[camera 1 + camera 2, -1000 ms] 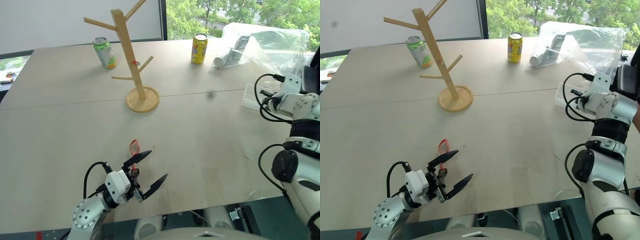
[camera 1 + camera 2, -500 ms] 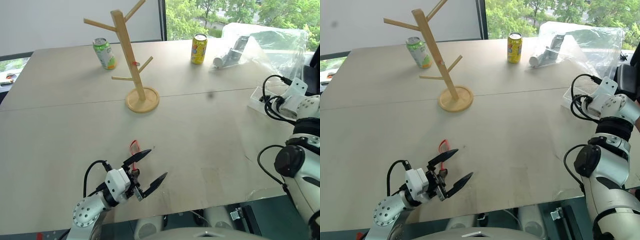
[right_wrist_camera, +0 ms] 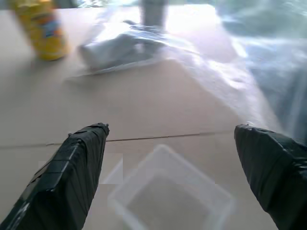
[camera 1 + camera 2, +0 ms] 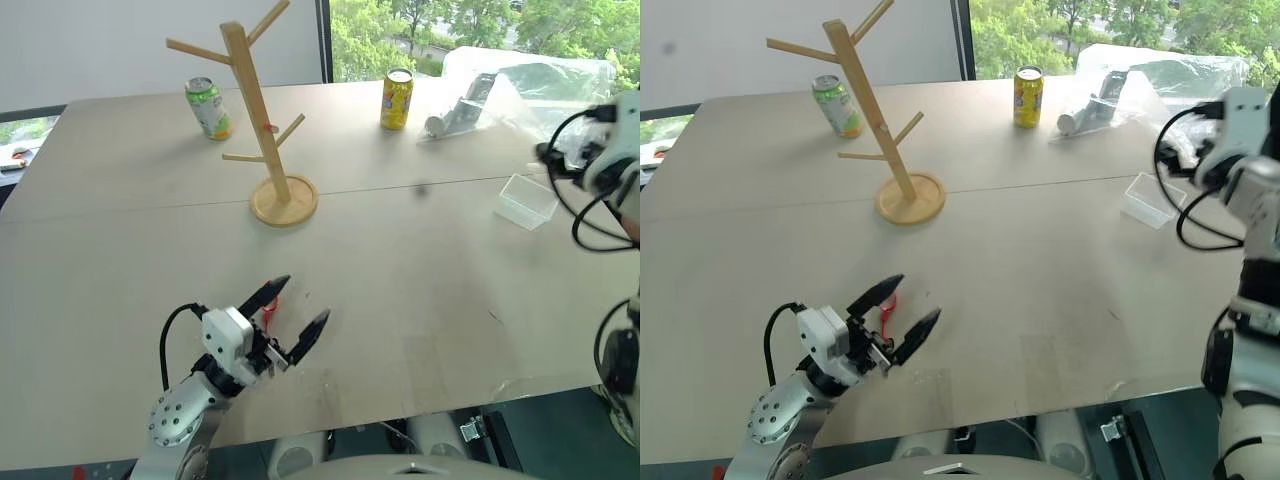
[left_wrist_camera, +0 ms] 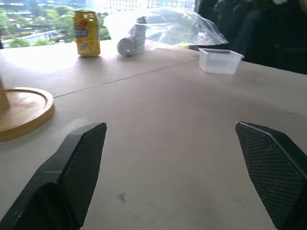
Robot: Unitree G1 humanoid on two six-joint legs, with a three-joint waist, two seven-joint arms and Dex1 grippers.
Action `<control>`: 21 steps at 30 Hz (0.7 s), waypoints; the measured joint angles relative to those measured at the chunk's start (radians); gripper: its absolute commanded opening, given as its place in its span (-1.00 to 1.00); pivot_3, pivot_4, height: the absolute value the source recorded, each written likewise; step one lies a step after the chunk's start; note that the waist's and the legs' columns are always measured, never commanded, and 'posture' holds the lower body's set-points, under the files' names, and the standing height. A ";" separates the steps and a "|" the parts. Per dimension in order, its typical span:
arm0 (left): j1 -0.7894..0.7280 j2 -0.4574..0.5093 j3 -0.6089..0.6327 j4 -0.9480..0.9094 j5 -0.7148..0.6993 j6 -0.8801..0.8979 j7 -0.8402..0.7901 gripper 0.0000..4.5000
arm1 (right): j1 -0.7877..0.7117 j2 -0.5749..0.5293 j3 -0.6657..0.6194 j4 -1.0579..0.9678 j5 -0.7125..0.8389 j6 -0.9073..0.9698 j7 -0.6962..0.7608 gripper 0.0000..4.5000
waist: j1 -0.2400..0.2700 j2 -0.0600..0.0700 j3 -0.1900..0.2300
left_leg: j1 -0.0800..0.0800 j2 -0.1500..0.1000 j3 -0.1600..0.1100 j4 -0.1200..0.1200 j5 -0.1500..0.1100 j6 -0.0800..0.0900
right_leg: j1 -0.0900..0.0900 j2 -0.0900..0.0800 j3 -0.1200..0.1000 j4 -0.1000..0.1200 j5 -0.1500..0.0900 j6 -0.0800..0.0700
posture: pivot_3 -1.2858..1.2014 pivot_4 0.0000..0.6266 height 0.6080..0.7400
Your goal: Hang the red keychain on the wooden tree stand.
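The red keychain (image 4: 270, 304) is seen flat on the table (image 4: 420, 260), well in front of the wooden tree stand (image 4: 262, 120); the left gripper (image 4: 292, 316) is held just above it, fingers spread and empty; the right gripper (image 3: 172, 143) is raised far right of the stand, fingers wide apart over a clear plastic box (image 4: 525, 201), nothing grasped.
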 measured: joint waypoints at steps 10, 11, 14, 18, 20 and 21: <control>0.030 -0.125 0.019 -0.316 0.015 0.483 0.436 1.00 | 0.406 0.032 0.036 -0.107 0.084 -0.523 0.553 1.00 | 0.003 -0.004 -0.001 | 0.002 -0.001 0.001 0.003 0.000 0.000 | 0.004 -0.001 0.001 -0.001 -0.001 -0.001 | 0.03 -0.52 1.00; 0.038 -0.130 0.023 -0.332 0.006 0.544 0.467 1.00 | 0.428 0.035 0.048 -0.074 0.066 -0.587 0.594 1.00 | 0.003 -0.004 -0.001 | 0.002 -0.001 0.000 0.003 0.000 0.000 | 0.004 -0.001 0.001 -0.001 -0.001 -0.001 | 0.03 -0.52 1.00; 0.043 -0.119 0.048 -0.370 -0.003 0.703 0.528 1.00 | 0.485 0.049 0.107 0.032 -0.015 -0.818 0.703 1.00 | 0.003 -0.004 -0.001 | 0.003 -0.001 0.000 0.003 0.000 0.000 | 0.004 0.000 0.001 -0.001 -0.001 -0.001 | 0.03 -0.52 1.00; -0.020 -0.104 0.099 -0.397 -0.013 0.846 0.565 1.00 | 0.496 0.083 0.156 0.122 -0.054 -1.006 0.782 1.00 | 0.003 -0.004 -0.001 | 0.003 -0.001 0.000 0.003 0.000 0.000 | 0.004 0.000 0.001 -0.001 -0.001 -0.001 | 0.03 -0.52 1.00; -0.045 -0.102 0.122 -0.403 -0.014 0.895 0.573 1.00 | 0.493 0.089 0.166 0.141 -0.058 -1.053 0.798 1.00 | 0.004 -0.004 -0.001 | 0.003 -0.001 0.000 0.003 0.000 0.000 | 0.004 0.000 0.001 -0.001 -0.001 -0.002 | 0.03 -0.52 1.00; -0.058 -0.097 0.127 -0.409 -0.016 0.931 0.579 1.00 | 0.492 0.093 0.176 0.151 -0.059 -1.081 0.806 1.00 | 0.004 -0.004 -0.001 | 0.003 -0.002 0.000 0.003 0.000 0.000 | 0.004 0.000 0.001 -0.001 -0.001 -0.002 | 0.03 -0.52 1.00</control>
